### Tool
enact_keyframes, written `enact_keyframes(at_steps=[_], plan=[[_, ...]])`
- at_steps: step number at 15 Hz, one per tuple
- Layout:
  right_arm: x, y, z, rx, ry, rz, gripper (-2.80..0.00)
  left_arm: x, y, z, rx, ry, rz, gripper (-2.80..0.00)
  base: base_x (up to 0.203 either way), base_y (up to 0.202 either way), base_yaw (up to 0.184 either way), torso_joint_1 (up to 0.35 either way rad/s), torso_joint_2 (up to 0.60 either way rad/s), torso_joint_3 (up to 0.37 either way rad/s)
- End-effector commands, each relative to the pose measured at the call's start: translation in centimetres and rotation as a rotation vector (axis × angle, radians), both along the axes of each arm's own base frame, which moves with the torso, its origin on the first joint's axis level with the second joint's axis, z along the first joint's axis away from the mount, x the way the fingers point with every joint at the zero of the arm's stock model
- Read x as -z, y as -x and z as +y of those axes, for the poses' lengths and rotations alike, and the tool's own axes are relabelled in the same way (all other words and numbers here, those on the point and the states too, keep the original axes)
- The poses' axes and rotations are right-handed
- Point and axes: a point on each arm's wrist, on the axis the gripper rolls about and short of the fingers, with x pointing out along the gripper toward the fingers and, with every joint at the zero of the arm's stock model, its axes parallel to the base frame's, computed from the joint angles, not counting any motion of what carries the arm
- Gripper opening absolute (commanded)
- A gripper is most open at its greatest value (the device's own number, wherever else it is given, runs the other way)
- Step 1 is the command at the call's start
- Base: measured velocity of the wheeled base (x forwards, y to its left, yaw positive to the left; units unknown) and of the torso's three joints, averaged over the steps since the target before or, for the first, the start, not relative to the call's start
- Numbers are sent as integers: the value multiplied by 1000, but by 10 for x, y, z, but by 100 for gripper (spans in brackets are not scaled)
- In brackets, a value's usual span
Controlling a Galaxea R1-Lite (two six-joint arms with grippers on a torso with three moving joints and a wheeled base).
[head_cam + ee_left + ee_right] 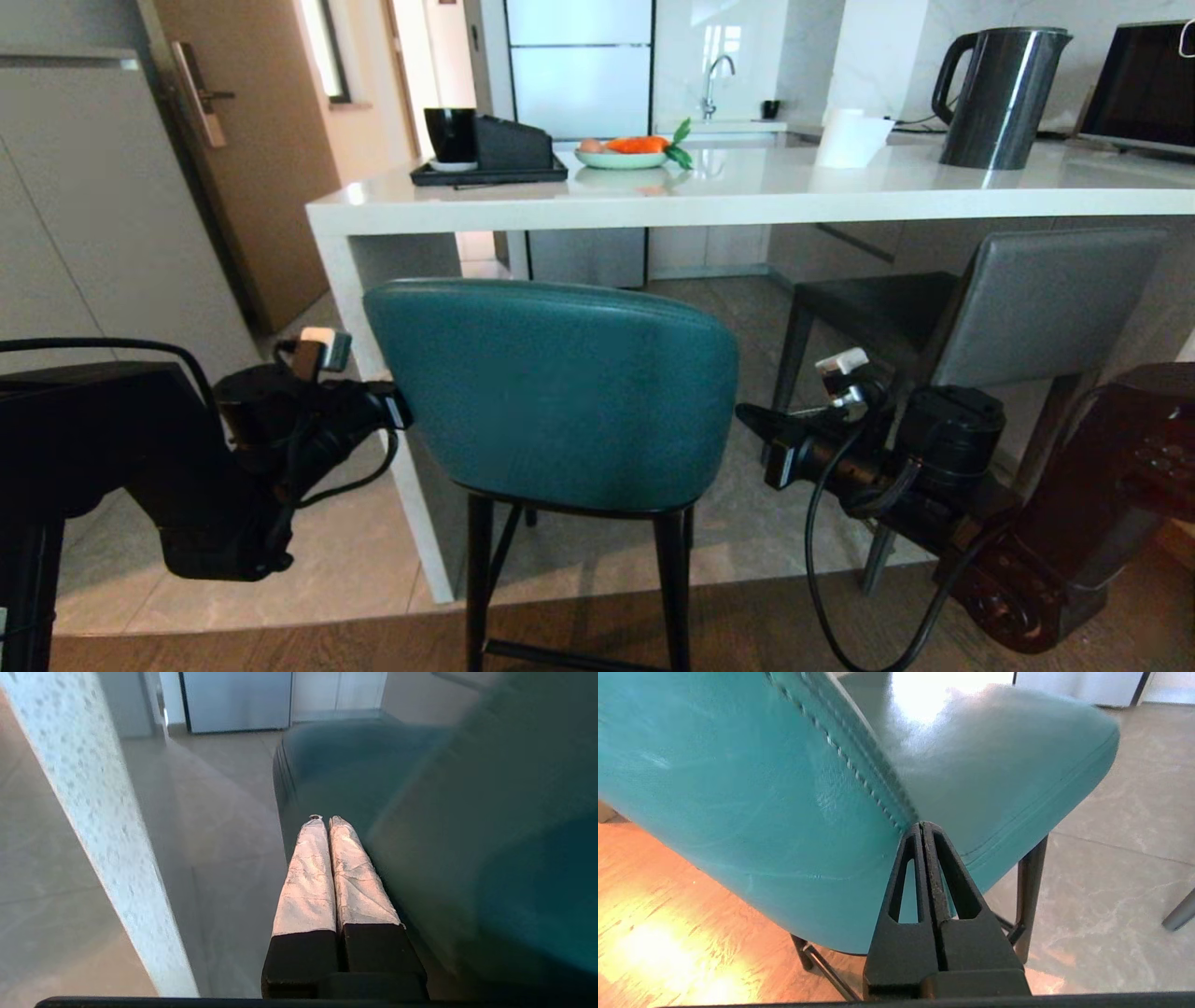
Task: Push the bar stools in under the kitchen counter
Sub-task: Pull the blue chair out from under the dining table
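I have both grippers closed up with nothing in them, one on each side of the teal stool (560, 392). My left gripper (325, 820) has its two taped fingers (306, 877) pressed together; they point past the stool's left flank, in the gap between the teal back and the white side panel (93, 812) of the kitchen counter (747, 191). Whether it touches the leather I cannot tell. My right gripper (923, 826) has its black fingers (952, 877) clamped together too, the tips against the stitched seam where the stool's back curves round on the right side.

From the head camera both arms reach forward at about the height of the stool's back, the left one low on the left, the right one low on the right with its cables looping down.

The teal stool stands right at the counter's left end, its back below the thick slab edge and its thin black legs (672, 588) at the line where wood flooring meets pale tile. The grey stool (1018, 303) sits further right, its seat under the counter.

On the glossy white top I see a black tray (490, 173) with a dark cup, a plate with a carrot (625, 154), a white paper roll (851, 138), a dark kettle (1004, 98) and a laptop (1144, 84). Beyond are a fridge (579, 65) and a sink tap (714, 79); a wooden door (243, 149) is off to the left.
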Motion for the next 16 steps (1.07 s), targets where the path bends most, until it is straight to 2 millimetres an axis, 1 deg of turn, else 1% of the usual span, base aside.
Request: enact_keyframes(at_steps=[1,3,5,8,13,16], plan=[[7,-4,-1,9,-1,-2,-280,0,15,-6,22,-5,27,-280,0,0,0,0,0,0],[8,-8,-3,82,-15,-3,-280,7,31,-8,29,-10,87,-280,0,0,0,0,0,0],[7,-9,-4,102,-44,9,-280,-1,42,-13,49,-11,85,-280,0,0,0,0,0,0],[5,-10,-8,118,-47,2,-280,-14,58,-29,101,-11,67,-280,0,0,0,0,0,0],[2,-13,-21,157,-49,-4,-280,-30,95,-58,213,-14,60,-280,0,0,0,0,0,0],[3,-12,-24,163,-47,0,-280,-38,120,-68,269,-14,59,-280,0,0,0,0,0,0]])
